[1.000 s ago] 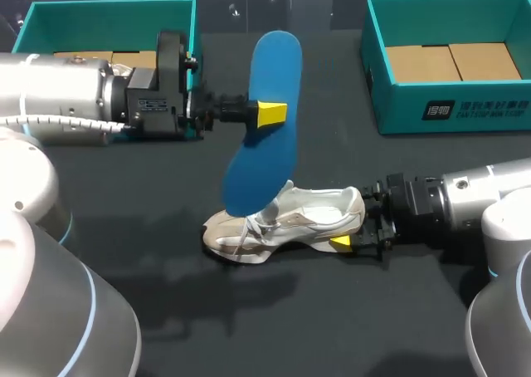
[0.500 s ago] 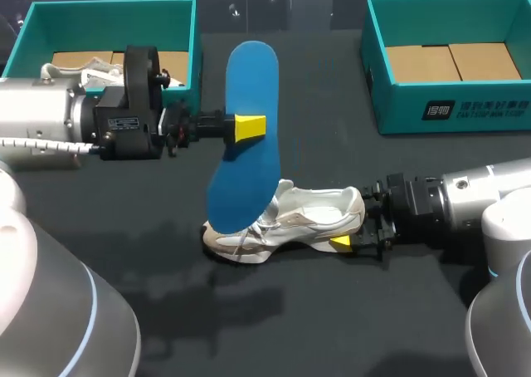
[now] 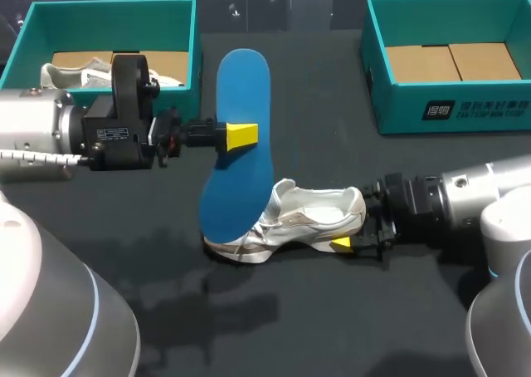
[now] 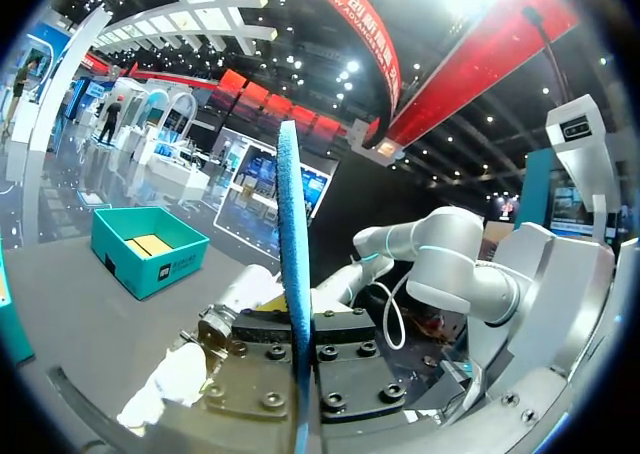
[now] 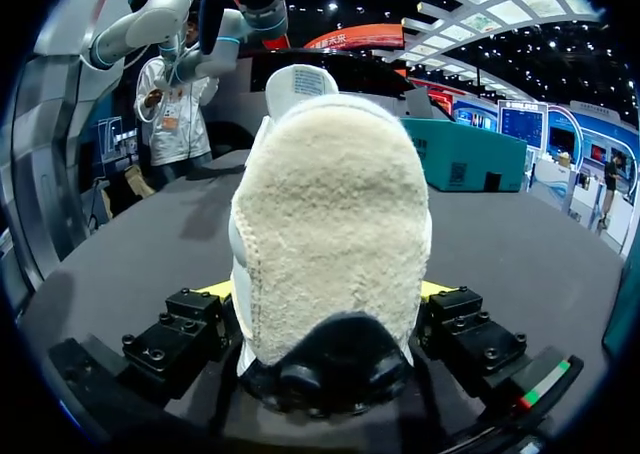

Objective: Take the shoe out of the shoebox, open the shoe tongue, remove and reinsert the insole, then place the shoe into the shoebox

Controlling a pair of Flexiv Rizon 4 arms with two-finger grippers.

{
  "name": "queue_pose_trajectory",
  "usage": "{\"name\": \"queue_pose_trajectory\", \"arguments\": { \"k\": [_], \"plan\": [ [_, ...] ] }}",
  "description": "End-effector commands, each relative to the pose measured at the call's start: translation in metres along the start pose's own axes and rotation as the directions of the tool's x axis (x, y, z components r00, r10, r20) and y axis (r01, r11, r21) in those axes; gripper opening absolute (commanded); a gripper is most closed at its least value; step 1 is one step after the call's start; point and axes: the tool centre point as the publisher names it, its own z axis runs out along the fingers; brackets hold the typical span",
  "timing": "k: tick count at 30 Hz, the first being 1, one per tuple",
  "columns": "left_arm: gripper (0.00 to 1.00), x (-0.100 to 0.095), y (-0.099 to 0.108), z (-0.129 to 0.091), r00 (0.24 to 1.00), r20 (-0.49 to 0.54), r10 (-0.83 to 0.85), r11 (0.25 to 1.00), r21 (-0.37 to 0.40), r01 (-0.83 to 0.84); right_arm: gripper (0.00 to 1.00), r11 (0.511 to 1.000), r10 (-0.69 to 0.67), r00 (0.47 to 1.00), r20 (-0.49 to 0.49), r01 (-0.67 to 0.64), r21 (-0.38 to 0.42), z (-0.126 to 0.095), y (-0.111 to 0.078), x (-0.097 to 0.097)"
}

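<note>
While our right claw clamps the shoe by its heel, our left claw grips the insole, seemingly held crosswise over the toe end.

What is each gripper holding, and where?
Left gripper pinches the insole mid-length, at its edge; right gripper clamps the shoe at the heel.

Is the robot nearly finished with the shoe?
About halfway. Done: the white shoe sits out on the table, its blue insole pulled out. Now: the left fingers hold the insole above it; the right fingers grip its heel. Left: slide the insole back in, then put the shoe into a teal shoebox.
</note>
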Motion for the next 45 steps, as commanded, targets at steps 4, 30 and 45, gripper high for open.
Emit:
{"name": "queue_pose_trajectory", "arguments": {
  "k": [4, 30, 45],
  "plan": [
    [0.00, 0.001, 0.001, 0.001, 1.000, 0.001, 0.001, 1.000, 0.002, -0.001, 1.00, 0.995, 0.012, 1.000, 0.024, -0.014, 0.098, -0.010, 0.006, 0.005],
    [0.00, 0.001, 0.001, 0.001, 1.000, 0.001, 0.001, 1.000, 0.002, -0.001, 1.00, 0.740, 0.136, 0.988, 0.067, -0.146, 0.657, -0.042, 0.027, 0.013],
    [0.00, 0.001, 0.001, 0.001, 1.000, 0.001, 0.001, 1.000, 0.002, -0.001, 1.00, 0.455, 0.146, 0.982, 0.120, -0.175, 0.873, -0.055, 0.061, 0.014]
  ]
}}
